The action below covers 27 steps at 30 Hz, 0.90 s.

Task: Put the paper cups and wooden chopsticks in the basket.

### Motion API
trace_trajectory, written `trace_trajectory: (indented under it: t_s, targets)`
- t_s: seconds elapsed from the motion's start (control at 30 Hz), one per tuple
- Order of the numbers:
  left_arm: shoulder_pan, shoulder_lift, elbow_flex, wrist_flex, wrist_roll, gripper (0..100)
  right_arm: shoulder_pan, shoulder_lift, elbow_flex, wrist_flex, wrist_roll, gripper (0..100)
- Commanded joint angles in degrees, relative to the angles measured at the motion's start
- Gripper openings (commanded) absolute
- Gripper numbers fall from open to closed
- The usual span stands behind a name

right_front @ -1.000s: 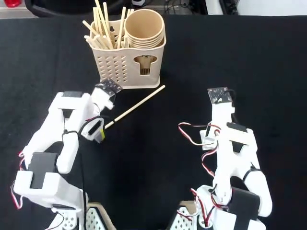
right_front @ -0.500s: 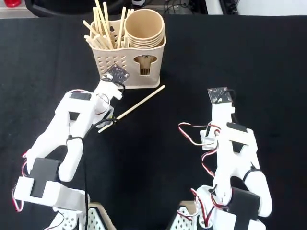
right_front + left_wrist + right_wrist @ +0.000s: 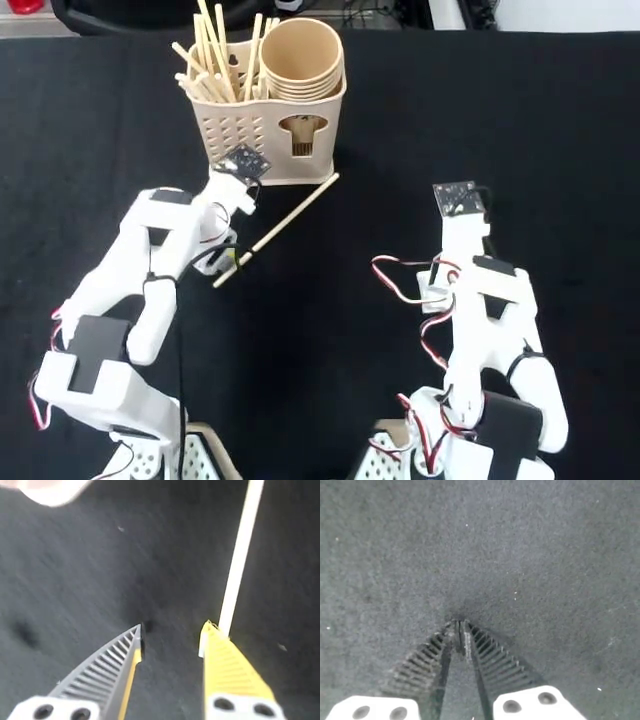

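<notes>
A cream basket (image 3: 262,135) at the back of the black table holds several wooden chopsticks (image 3: 212,58) and stacked paper cups (image 3: 301,58). One loose chopstick (image 3: 290,222) lies slanted on the table just in front of the basket. My left gripper (image 3: 228,262) is open at that chopstick's near end. In the left wrist view the left gripper (image 3: 170,635) hovers low over the cloth, and the chopstick (image 3: 239,560) runs just outside the yellow finger (image 3: 227,665), touching its tip. My right gripper (image 3: 459,627) is shut and empty over bare cloth at the right, its arm (image 3: 478,300) folded back.
The black cloth (image 3: 520,130) stretches bare to the right of the basket. Loose red and white wires (image 3: 405,285) hang off the right arm. The arm bases (image 3: 290,455) sit at the near edge.
The left arm swung toward the basket, then settled its open gripper down at the chopstick's near end. The chopstick shifted slightly. The right arm stayed still.
</notes>
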Motion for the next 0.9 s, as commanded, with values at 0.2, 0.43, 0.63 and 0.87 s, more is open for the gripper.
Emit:
trace_trajectory:
  t_s: [0.2,0.43,0.63,0.87]
  targets:
    - [3.03,0.18,-18.42,14.77,7.3,20,-1.05,0.04,-1.45,-0.88,-0.09,1.3]
    - [6.02,2.73,-15.78,13.27,3.69,20,-1.05,0.04,-1.45,-0.79,-0.09,1.3]
    - [5.85,12.92,-17.98,13.63,2.81,20,-1.05,0.04,-1.45,-0.79,-0.09,1.3]
    - [5.76,20.04,-26.68,23.47,2.46,15,-1.05,0.04,-1.45,-0.79,-0.09,1.3]
